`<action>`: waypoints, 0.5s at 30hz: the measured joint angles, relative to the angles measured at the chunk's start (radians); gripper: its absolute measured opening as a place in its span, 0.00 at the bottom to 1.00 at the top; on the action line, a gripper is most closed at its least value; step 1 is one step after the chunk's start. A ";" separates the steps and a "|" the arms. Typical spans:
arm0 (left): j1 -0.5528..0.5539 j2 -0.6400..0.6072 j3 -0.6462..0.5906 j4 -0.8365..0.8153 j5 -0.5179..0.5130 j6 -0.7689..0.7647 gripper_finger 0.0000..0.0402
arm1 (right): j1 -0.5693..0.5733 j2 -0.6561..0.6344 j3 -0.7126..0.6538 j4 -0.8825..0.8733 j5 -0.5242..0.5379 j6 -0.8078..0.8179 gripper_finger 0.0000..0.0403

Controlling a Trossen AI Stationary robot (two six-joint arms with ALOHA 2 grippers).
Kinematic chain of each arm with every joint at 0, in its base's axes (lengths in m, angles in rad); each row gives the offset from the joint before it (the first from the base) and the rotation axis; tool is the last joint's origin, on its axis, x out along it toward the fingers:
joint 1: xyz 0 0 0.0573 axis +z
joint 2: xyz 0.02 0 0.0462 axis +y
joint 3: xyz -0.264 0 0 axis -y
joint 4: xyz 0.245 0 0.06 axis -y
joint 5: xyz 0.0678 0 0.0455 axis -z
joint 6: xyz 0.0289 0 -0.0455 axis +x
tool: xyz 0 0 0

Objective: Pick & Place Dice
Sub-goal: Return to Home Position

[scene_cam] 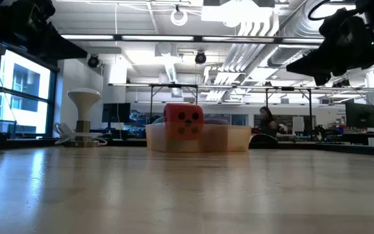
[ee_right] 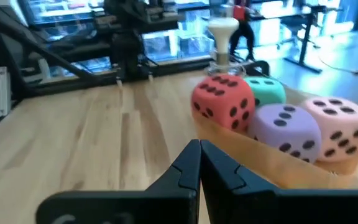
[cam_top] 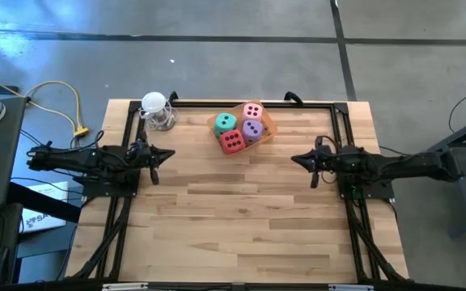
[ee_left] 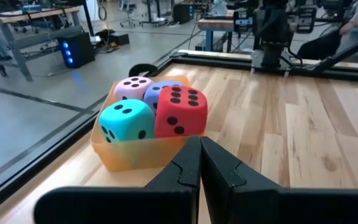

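**Dice in the orange bin.** The orange bin (ee_left: 135, 155) holds all four dice, packed together: pink die (cam_top: 253, 111), teal die (cam_top: 226, 122), purple die (cam_top: 252, 128) and red die (cam_top: 232, 142). The left gripper (cam_top: 167, 153) hovers left of the bin, fingers pressed together and empty. The right gripper (cam_top: 296, 159) hovers right of the bin, likewise closed on nothing. A white-topped clear object (cam_top: 156, 111) stands near the bin's left side.

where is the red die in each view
High view: red die in the orange bin, below the teal die.
Low view: red die centre, above the bin's wall.
Left wrist view: red die beside the teal die.
Right wrist view: red die beside the purple die.
Shared landmark: the bin.
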 joint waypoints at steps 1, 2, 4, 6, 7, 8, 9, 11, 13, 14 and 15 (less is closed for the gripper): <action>0.000 -0.001 0.000 -0.004 0.000 0.000 0.00 | 0.000 -0.015 -0.001 -0.008 -0.014 -0.012 0.00; 0.000 -0.001 0.000 -0.007 0.000 0.000 0.00 | 0.000 -0.027 -0.006 -0.004 -0.018 -0.022 0.00; 0.000 -0.001 0.000 -0.014 0.000 0.000 0.00 | 0.000 -0.048 -0.045 0.048 -0.016 -0.047 0.00; 0.000 0.000 -0.001 -0.019 0.001 0.000 0.00 | -0.005 -0.056 -0.105 0.151 -0.009 -0.071 0.00; 0.000 0.000 -0.001 -0.019 0.008 0.000 0.00 | -0.010 -0.057 -0.119 0.176 -0.007 -0.079 0.00; 0.000 -0.001 -0.001 -0.018 0.019 0.000 0.00 | -0.015 -0.058 -0.119 0.184 -0.011 -0.078 0.00; 0.000 -0.001 -0.001 -0.018 0.034 -0.002 0.00 | -0.018 -0.059 -0.119 0.183 -0.011 -0.066 0.00; 0.000 -0.001 -0.001 -0.021 0.047 -0.028 0.00 | -0.021 -0.060 -0.119 0.190 -0.014 -0.060 0.00; 0.000 -0.001 -0.001 -0.024 0.048 -0.064 0.00 | -0.022 -0.059 -0.119 0.185 -0.016 -0.060 0.00; 0.000 -0.002 -0.001 -0.025 0.048 -0.068 0.00 | -0.022 -0.058 -0.119 0.185 -0.013 -0.063 0.00; 0.000 -0.007 -0.001 -0.029 0.048 -0.069 0.00 | -0.022 -0.058 -0.119 0.186 -0.007 -0.064 0.00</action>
